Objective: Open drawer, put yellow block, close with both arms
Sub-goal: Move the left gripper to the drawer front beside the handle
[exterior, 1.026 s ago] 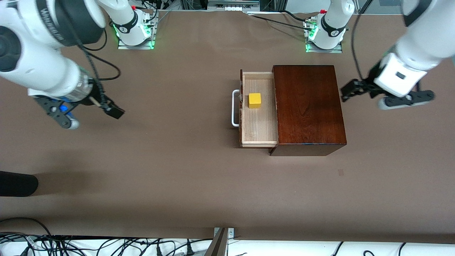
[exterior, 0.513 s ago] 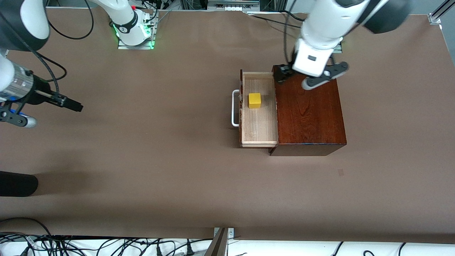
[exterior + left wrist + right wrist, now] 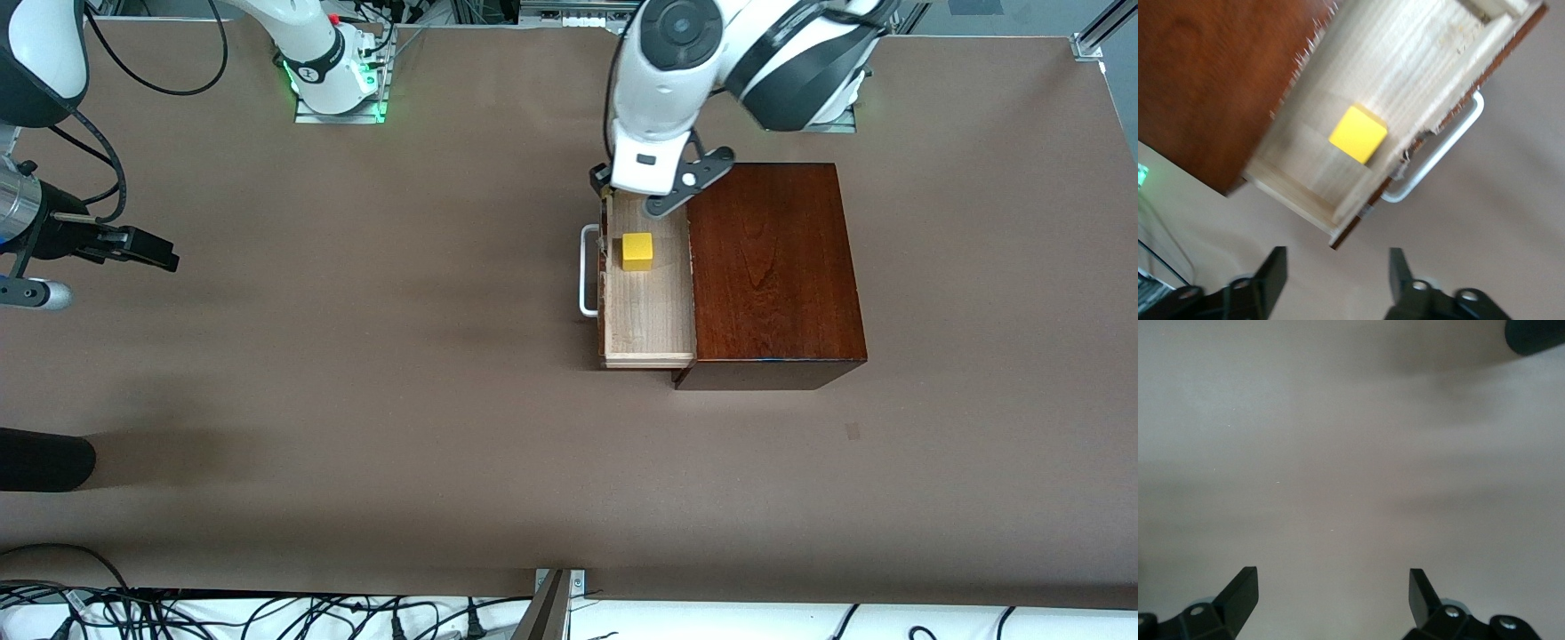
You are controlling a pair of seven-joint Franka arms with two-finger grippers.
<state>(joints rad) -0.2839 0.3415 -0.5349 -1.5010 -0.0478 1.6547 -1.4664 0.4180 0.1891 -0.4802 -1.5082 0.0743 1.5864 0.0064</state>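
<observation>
The small bright yellow cube (image 3: 637, 251) already sits in the pulled-out pale wood drawer (image 3: 647, 311), so the left gripper (image 3: 633, 197) hovers empty over its corner, fingers apart, probably lining up to push, while the right gripper (image 3: 98, 267) waits wide open over bare table.

Brown tabletop (image 3: 400, 400) w/ soft shadows; tangled black cables (image 3: 178, 613) along white strip at edge nearest front cam.

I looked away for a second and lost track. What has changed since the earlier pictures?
The left gripper swung from the table's left-arm end across the dark mahogany box to over the open pale-wood drawer. The right gripper, open, drew back. The small yellow cube stayed put.
</observation>
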